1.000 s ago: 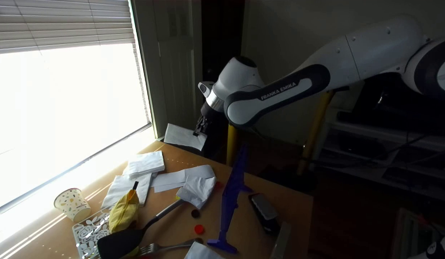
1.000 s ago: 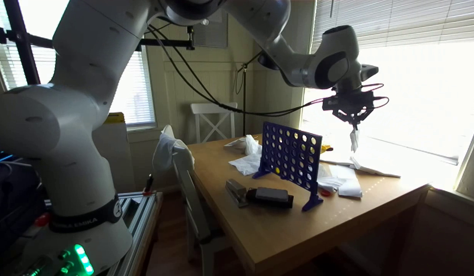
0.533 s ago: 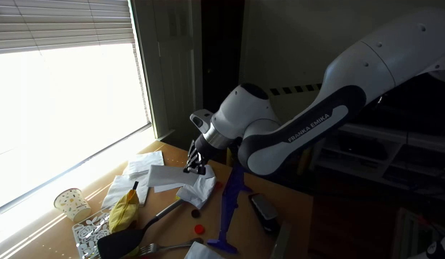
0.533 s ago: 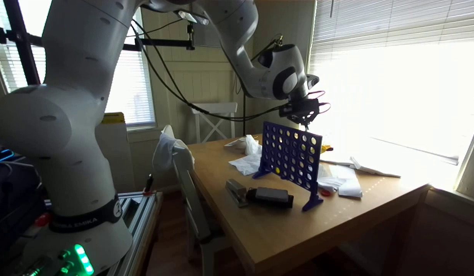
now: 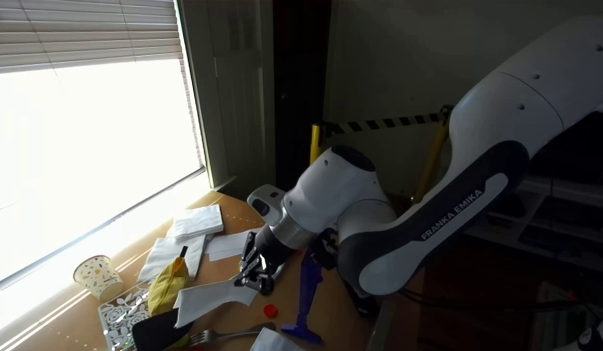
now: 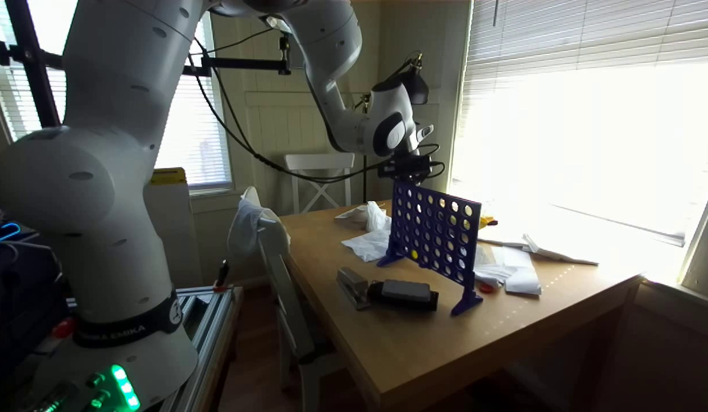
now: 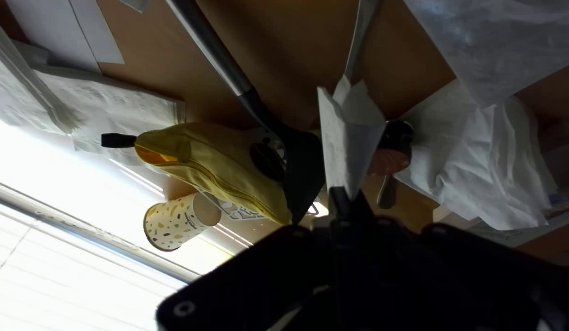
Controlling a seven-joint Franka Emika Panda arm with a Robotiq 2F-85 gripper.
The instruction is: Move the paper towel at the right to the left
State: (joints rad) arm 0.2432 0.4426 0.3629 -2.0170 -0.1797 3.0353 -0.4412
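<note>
The white paper towel [image 5: 211, 298] hangs from my gripper [image 5: 253, 282] above the table in an exterior view, its free end spread over the black spatula's blade. In the wrist view the paper towel [image 7: 348, 133] is folded upright, its lower end pinched between the closed fingertips [image 7: 347, 198]. My gripper is shut on it. In an exterior view the fingers and the towel are hidden behind the purple game frame [image 6: 434, 229]; only the dark gripper body shows above it.
Near the towel are a black spatula [image 7: 305, 170], yellow pouch [image 5: 168, 287], fork [image 5: 223, 335], red disc [image 5: 269, 310] and paper cup [image 5: 99, 278]. A napkin stack [image 5: 198, 220] lies by the window. Crumpled white sheets [image 7: 486, 156] lie at the wrist view's right. A stapler [image 6: 354, 287] is near the table edge.
Holding the paper towel throughout, my gripper has swung from beyond the table's far corner, over the loose papers, to above the spatula. It is now behind the purple frame in an exterior view.
</note>
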